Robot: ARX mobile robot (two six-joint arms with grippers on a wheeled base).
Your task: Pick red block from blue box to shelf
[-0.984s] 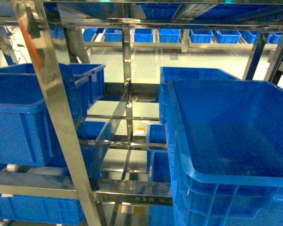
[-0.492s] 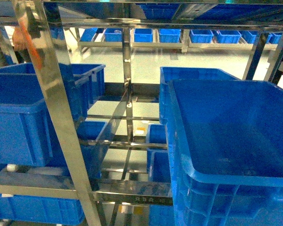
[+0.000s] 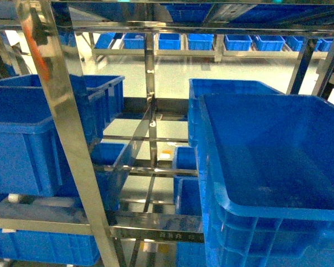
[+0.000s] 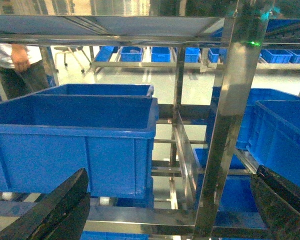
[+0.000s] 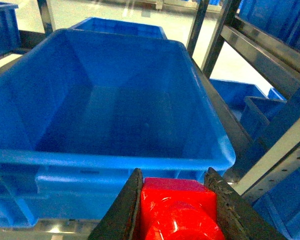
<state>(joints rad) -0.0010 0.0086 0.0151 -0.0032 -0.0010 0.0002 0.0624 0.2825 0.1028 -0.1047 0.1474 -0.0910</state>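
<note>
The red block (image 5: 177, 205), glossy with a round stud, sits clamped between the dark fingers of my right gripper (image 5: 173, 173), which is shut on it. It hangs just in front of the near rim of a large dark blue crate (image 5: 105, 100) standing on the shelf (image 5: 270, 50). My left gripper (image 4: 171, 172) is open and holds nothing; its fingers (image 4: 65, 205) frame a steel upright of the shelf (image 4: 230, 125). The head view shows the shelf (image 3: 61, 111) but neither gripper. The blue box is in view.
Dark blue crates fill the shelf tiers: one on the right (image 3: 278, 167), one on the left (image 3: 28, 133), more below and behind. A person (image 4: 17, 65) stands behind the rack at the far left. Steel uprights and rails cross between the crates.
The person behind the shelf has walked to the left, almost out of the head view. The shelf and crates have not moved.
</note>
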